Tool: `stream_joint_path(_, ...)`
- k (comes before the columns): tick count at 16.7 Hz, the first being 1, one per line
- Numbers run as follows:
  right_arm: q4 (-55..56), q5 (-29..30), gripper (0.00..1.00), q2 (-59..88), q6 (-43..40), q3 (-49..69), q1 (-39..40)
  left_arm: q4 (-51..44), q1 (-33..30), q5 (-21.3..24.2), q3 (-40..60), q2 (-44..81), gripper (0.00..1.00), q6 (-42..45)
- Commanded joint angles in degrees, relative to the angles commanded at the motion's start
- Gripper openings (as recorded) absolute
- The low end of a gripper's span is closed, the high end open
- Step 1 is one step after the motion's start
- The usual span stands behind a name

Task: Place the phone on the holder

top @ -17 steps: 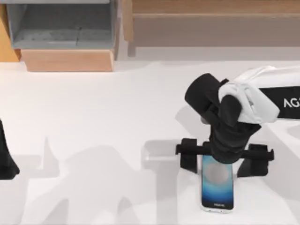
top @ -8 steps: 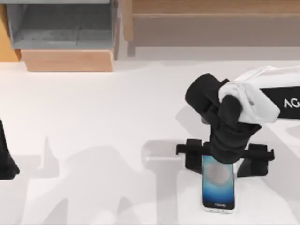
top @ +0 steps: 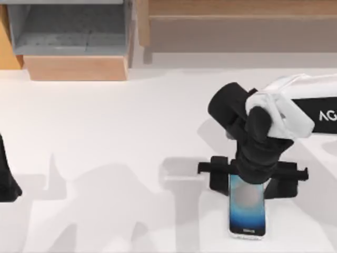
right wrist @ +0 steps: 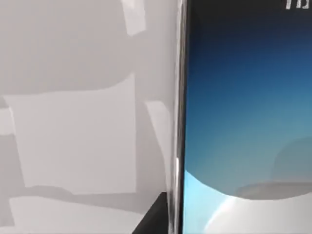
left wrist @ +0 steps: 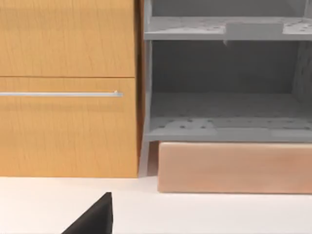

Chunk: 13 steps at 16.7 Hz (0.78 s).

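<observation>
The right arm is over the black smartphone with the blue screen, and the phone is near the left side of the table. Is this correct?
Not quite. The top view shows the slim black smartphone with the blue screen near the right side of the white table, under the right gripper. The rest holds.

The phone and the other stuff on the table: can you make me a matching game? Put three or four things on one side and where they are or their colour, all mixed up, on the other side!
Things:
1. phone
2. right gripper
3. left arm
4. table

Descriptions:
A. white and flat, under everything
B. black, at the top view's left edge
C. glowing blue screen, silver rim
D. black bar across the phone's top end

Pairs: 1-C, 2-D, 3-B, 4-A
</observation>
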Motion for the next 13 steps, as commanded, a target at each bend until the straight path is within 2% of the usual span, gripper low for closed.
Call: stream_joint_path(13,-3.73,-0.42,0.00,-3.26,-0.27,2.93,-0.73,0.00,0.00,0.00,0.00,0.00,1.00,0.00)
